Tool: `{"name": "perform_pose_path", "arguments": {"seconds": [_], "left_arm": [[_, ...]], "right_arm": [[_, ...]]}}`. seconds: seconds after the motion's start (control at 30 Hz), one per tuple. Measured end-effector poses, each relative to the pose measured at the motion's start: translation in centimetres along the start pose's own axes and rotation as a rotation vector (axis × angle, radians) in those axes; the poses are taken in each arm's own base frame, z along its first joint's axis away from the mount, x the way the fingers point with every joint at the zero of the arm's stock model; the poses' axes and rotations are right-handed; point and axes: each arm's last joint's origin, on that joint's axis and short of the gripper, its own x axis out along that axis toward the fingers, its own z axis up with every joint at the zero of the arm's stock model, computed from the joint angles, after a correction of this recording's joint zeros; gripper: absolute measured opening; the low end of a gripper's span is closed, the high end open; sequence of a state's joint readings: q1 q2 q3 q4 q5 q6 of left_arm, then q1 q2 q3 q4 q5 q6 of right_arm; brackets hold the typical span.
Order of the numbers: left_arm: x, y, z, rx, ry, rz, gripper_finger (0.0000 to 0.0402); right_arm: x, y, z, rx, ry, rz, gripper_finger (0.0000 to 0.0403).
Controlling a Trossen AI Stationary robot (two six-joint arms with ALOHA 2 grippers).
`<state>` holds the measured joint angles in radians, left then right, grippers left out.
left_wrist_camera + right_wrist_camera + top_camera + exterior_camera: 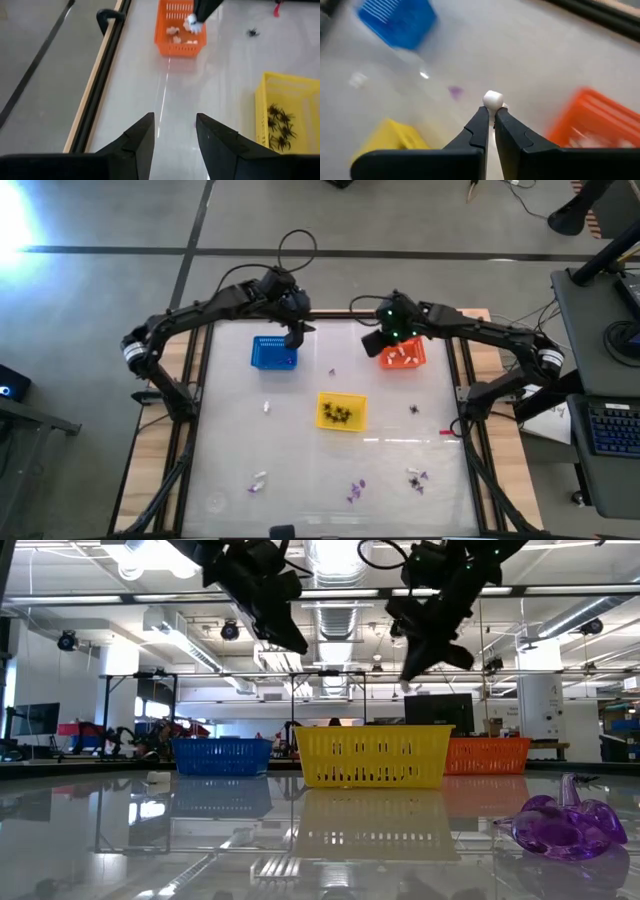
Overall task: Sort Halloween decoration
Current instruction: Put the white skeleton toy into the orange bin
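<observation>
Halloween decoration, white trinket (493, 99): pinched at the tips of the right gripper (491, 114), jaws nearly closed on it. In the high view this gripper (377, 343) hangs at the orange basket's (415, 364) 9 o'clock edge; whether it is over the rim or just beside it cannot be told.

Orange basket, at about 1 o'clock on the table (300, 430): holds several white trinkets (176, 33).

Yellow basket (341, 411), near table centre: holds a cluster of black spider trinkets (280, 126).

Blue basket (273, 352), at about 11 o'clock: contents too small to tell from above. The left gripper (294, 337) stands over its 3 o'clock edge, fingers (137, 145) partly open with nothing between them.

Loose on the table: purple trinkets (356, 490) and a mixed white-and-purple cluster (416, 479) toward 6 o'clock, a white and purple pair (257, 481) at about 7 o'clock, one white piece (267, 407) at 9 o'clock of the yellow basket, one black spider (413, 410) at its 3 o'clock, one purple piece (332, 372) between the blue and orange baskets.

Low view: a purple trinket (564, 828) lies close to the lens.
</observation>
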<state>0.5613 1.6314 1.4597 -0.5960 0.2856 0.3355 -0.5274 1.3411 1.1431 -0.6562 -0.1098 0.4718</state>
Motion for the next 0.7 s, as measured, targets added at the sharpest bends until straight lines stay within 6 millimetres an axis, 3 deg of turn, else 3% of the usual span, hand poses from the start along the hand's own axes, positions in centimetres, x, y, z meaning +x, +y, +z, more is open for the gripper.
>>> {"name": "perform_pose_path", "arguments": {"seconds": [0.3,0.57,0.7], "left_arm": [[-1.2,-0.4,-0.4,-0.016,0.056,-0.002,0.0128],[-1.3,-0.5,-0.5,-0.020,0.063,-0.004,0.0128],[-1.3,-0.5,-0.6,-0.025,0.074,-0.007,0.0128]], "right_arm": [[-0.1,-2.4,-2.5,-0.057,0.225,-0.319,0.0017],[0.3,-3.1,-2.6,-0.035,0.235,-0.304,0.0017],[0.3,-2.6,-2.2,-0.049,0.216,-0.213,0.0018]]}}
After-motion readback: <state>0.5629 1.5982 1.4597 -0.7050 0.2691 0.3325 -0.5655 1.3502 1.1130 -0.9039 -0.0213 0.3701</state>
